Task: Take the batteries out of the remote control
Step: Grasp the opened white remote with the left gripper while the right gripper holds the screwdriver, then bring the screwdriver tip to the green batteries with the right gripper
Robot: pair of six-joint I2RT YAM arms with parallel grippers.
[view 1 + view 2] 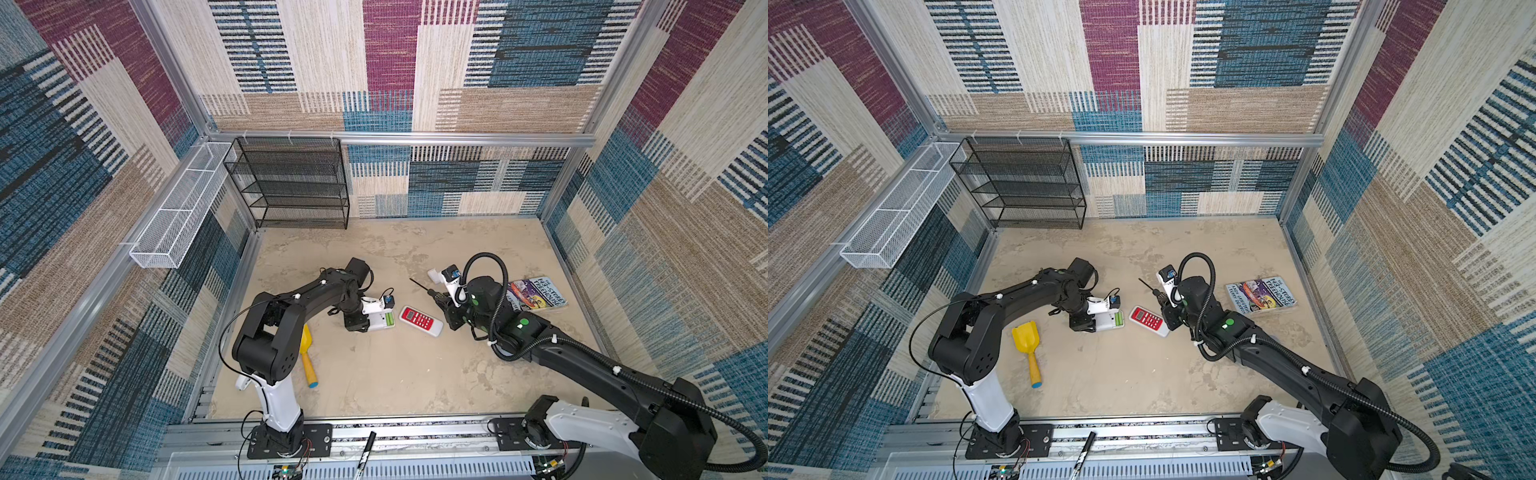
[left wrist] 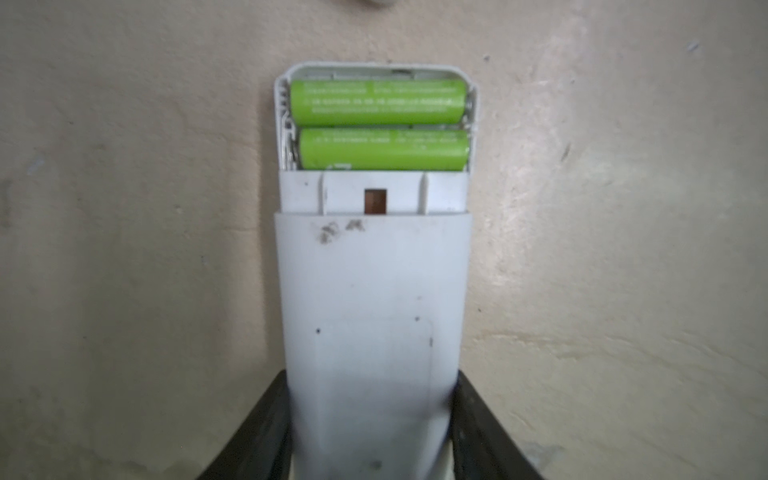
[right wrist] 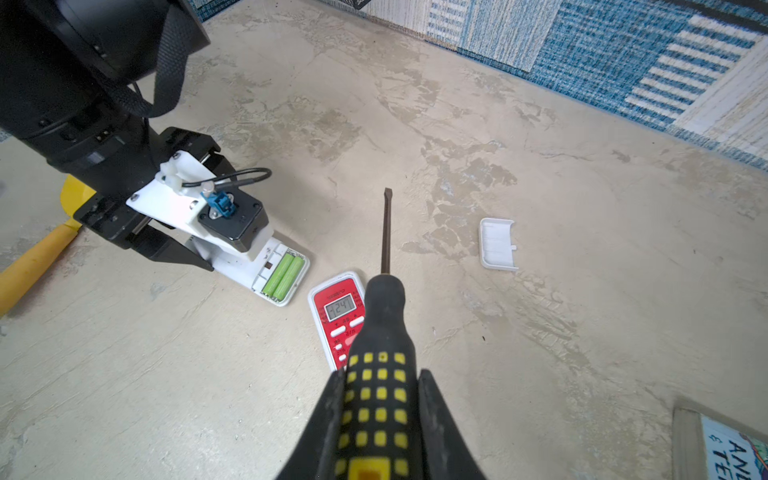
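A white remote control (image 2: 374, 291) lies back up on the table with its battery bay open. Two bright green batteries (image 2: 378, 104) lie side by side in the bay, also visible from above (image 1: 390, 319) and in the right wrist view (image 3: 284, 276). My left gripper (image 2: 371, 432) is shut on the remote's closed end, one finger against each long side. My right gripper (image 3: 380, 395) is shut on the black-and-yellow handle of a screwdriver (image 3: 384, 316), whose tip hangs over bare table. A red remote control (image 1: 420, 321) lies face up between the two grippers.
A loose white battery cover (image 3: 497, 244) lies to the right of the screwdriver tip. A yellow toy shovel (image 1: 1027, 349) lies by the left arm. A book (image 1: 538, 294) sits at the right. A black mesh shelf (image 1: 291, 183) and a white wire basket (image 1: 178, 208) stand at the back left.
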